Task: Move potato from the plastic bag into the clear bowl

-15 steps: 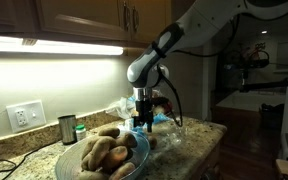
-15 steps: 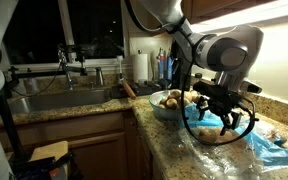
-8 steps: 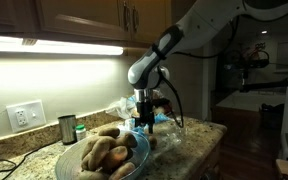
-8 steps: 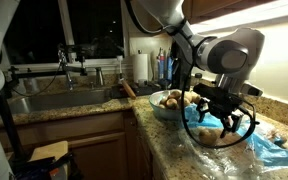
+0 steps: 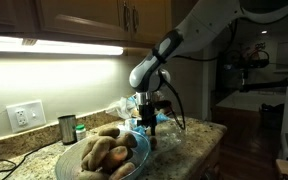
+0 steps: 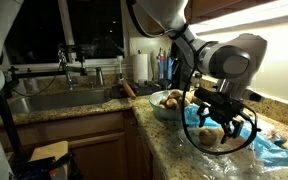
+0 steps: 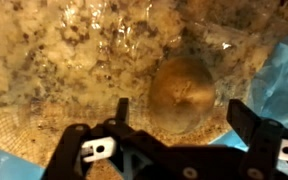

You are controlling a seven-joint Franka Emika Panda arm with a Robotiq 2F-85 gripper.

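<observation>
A brown potato (image 7: 181, 93) lies in the wrinkly, clear film of the plastic bag (image 7: 274, 75) in the wrist view. My gripper (image 7: 181, 112) hangs just over it, open, one finger on each side and nothing between them. In an exterior view the gripper (image 6: 222, 128) reaches down onto the bag (image 6: 269, 148) spread on the granite counter, with a potato (image 6: 210, 133) below it. The clear bowl (image 5: 134, 160) stands in front of the gripper (image 5: 147, 123) in an exterior view, heaped with several potatoes (image 5: 102, 152). It also shows behind the gripper as the bowl (image 6: 165, 111).
A small dark metal cup (image 5: 67, 128) stands by the wall outlet (image 5: 24, 116). A sink (image 6: 54, 100) with a tap lies left of the counter. A paper towel roll (image 6: 140, 67) and utensils stand at the back. The counter edge (image 6: 159, 140) runs close by.
The gripper has sunk slightly toward the potato in the bag. Its fingers stay open.
</observation>
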